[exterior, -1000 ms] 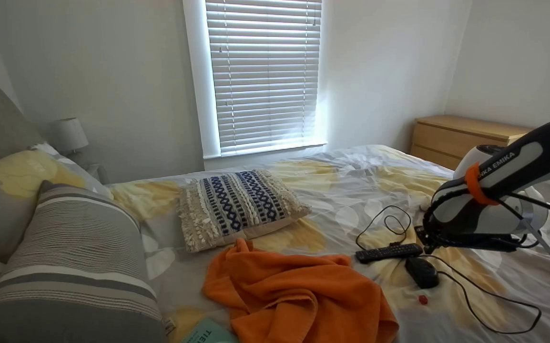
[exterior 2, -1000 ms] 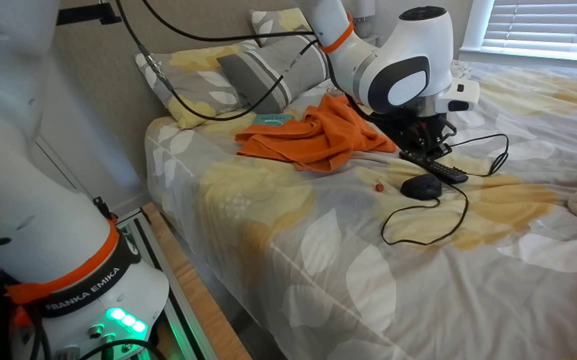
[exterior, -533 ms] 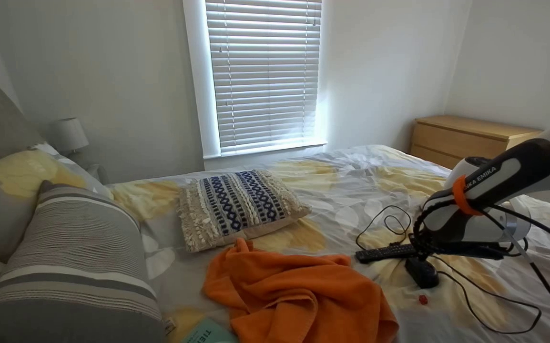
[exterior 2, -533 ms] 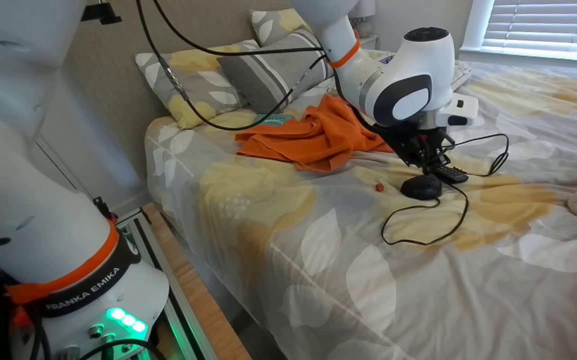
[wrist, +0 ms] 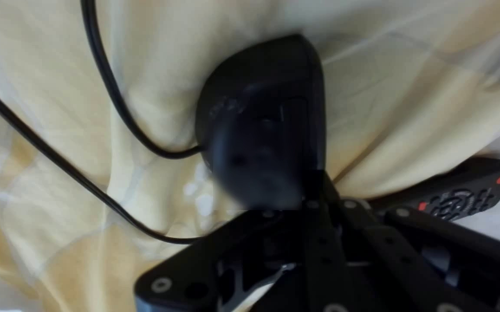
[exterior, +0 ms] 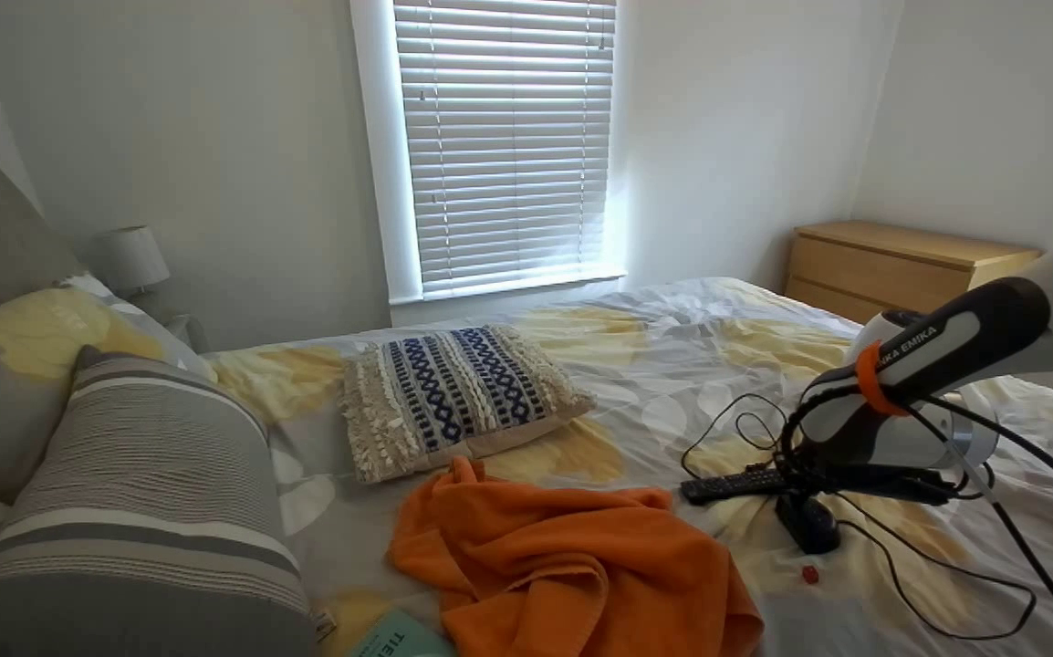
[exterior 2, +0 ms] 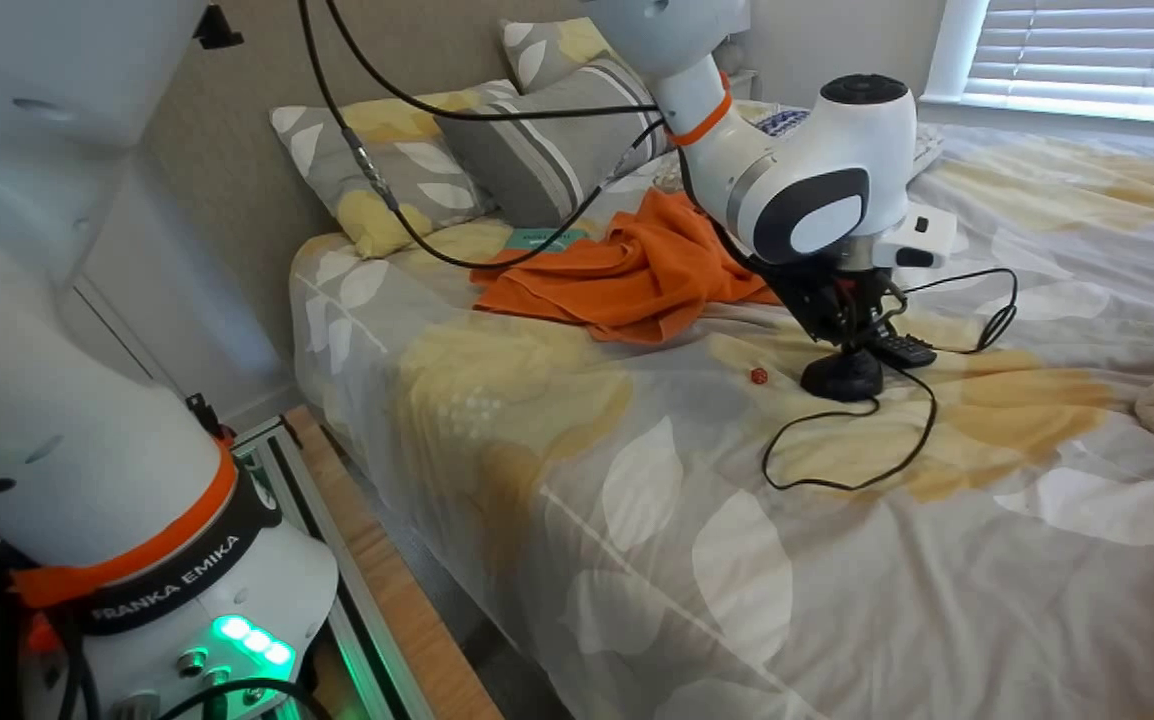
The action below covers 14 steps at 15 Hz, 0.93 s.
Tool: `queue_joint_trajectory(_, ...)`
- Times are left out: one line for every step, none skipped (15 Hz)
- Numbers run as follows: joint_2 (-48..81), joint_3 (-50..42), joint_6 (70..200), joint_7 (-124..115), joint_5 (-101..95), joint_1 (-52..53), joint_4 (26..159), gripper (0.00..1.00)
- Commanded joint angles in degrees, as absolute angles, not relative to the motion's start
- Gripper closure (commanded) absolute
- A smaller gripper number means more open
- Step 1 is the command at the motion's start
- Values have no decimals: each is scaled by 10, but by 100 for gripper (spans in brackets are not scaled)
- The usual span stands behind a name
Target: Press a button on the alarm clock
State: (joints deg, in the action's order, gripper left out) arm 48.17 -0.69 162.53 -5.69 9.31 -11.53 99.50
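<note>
Pressing looks like the step in hand: the fingers [wrist: 319,195] are closed together with nothing held, and the alarm clock [wrist: 258,108] lies at eleven o'clock from their tips in the wrist view, resting on rumpled bedding [wrist: 406,130] with the remote control [wrist: 458,195] near it at four o'clock. The likeliest failure, I judge, is a press that lands on plain casing or slips past the straight side, caused by the fingers standing over one end rather than the middle. Soft bedding could also let the clock sink or tip, so that a button might not give, and an off-centre push would make that worse. A sideways drift could nudge the remote control or tug the cord [wrist: 174,154]. The wrist view is dark and smeared where the fingers overlap the casing, so I cannot tell whether they touch it or which side bears the display. As far as it shows there, the clock's long axis runs roughly twelve to six, its straight side facing three o'clock and its rounded side nine, where the cord leaves. In an exterior view the clock [exterior: 811,529] slants from eleven to five, with the fingers at its eleven o'clock end.
</note>
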Motion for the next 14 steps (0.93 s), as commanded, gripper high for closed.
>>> queue_joint_trajectory(500, 8, 1595, -47, 109, -132, 968, 100)
queue_joint_trajectory(502, 6, 1589, -50, 110, -131, 965, 100)
queue_joint_trajectory(503, 2, 1582, -53, 111, -130, 963, 100)
queue_joint_trajectory(503, 0, 1577, -56, 112, -130, 961, 100)
queue_joint_trajectory(504, -4, 1569, -60, 113, -129, 958, 100)
queue_joint_trajectory(505, -8, 1562, -65, 114, -127, 956, 100)
queue_joint_trajectory(506, -9, 1551, -70, 117, -128, 953, 100)
queue_joint_trajectory(510, -9, 1545, -72, 122, -131, 949, 100)
queue_joint_trajectory(517, -8, 1556, -73, 127, -135, 945, 100)
queue_joint_trajectory(522, -4, 1559, -74, 136, -141, 940, 100)
queue_joint_trajectory(530, 10, 1562, -72, 154, -155, 933, 100)
queue_joint_trajectory(536, 20, 1572, -70, 172, -165, 929, 100)
queue_joint_trajectory(545, 30, 1576, -66, 188, -175, 921, 100)
queue_joint_trajectory(554, 41, 1578, -64, 207, -187, 913, 100)
